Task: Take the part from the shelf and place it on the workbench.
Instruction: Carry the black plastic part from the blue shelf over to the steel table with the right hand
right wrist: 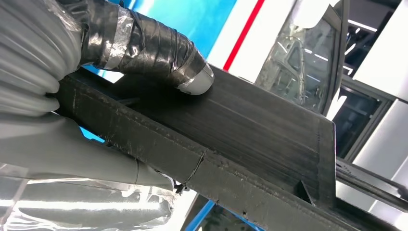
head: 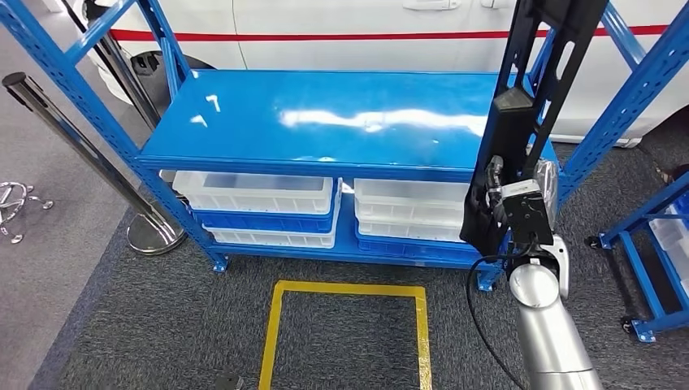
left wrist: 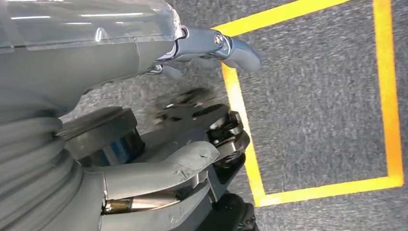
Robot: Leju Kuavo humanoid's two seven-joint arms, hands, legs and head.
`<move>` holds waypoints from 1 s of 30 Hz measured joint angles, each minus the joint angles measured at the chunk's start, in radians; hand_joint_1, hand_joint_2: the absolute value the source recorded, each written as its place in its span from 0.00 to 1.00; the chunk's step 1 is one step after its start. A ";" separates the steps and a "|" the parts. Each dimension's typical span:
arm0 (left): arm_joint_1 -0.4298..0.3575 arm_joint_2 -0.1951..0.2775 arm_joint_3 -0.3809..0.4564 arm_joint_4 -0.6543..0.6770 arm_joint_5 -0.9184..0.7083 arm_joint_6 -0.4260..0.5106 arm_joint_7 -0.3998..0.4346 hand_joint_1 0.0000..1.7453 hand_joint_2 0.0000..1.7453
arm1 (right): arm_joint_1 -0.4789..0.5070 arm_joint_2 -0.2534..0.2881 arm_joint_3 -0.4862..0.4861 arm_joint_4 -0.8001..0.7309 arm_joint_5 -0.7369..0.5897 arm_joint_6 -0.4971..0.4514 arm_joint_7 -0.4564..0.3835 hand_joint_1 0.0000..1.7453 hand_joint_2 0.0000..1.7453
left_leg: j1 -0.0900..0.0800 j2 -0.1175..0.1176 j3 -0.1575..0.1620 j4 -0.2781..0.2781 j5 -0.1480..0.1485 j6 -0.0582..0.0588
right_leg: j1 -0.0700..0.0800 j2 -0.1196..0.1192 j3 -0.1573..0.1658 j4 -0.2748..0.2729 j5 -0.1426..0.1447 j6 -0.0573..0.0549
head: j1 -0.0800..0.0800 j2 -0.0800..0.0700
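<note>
Right of the blue metal shelf [head: 325,118]: long black ribbed plastic part [head: 532,81], upright, clamped in my right hand [head: 508,203]. Stiff, seemingly light; grip near the lower end. Left hand [left wrist: 144,120] slack, fingers apart, empty.

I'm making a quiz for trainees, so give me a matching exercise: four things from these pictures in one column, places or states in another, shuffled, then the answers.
1. long black plastic part
2. white plastic bins
3. yellow tape square
4. chrome barrier post

A. on the carpet before the shelf
B. beside the shelf's left end
C. held by the right hand
D. on the blue metal shelf's lower level

Pairs: 1-C, 2-D, 3-A, 4-B
</note>
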 joint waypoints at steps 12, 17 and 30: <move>-0.010 -0.001 0.000 0.000 0.000 0.001 0.003 0.00 1.00 | 0.002 0.000 0.000 -0.002 0.000 -0.001 0.000 1.00 1.00 | -0.031 0.005 0.245 -0.348 0.120 0.065 | -0.002 -0.001 -0.073 -0.020 0.055 0.030 | 0.002 0.000; -0.008 -0.002 0.000 0.000 -0.001 0.001 0.004 0.00 1.00 | 0.004 0.000 0.000 0.000 0.000 -0.001 0.000 1.00 1.00 | -0.025 0.011 0.160 -0.341 0.183 0.061 | -0.004 0.000 -0.078 0.196 -0.070 0.045 | 0.003 0.000; 0.000 -0.001 -0.001 0.000 -0.001 0.001 0.004 0.00 1.00 | 0.000 0.001 0.001 0.002 -0.001 0.000 0.001 1.00 1.00 | 0.003 -0.001 -0.014 -0.049 0.077 -0.011 | -0.002 -0.004 0.083 -0.050 -0.030 0.000 | -0.002 0.000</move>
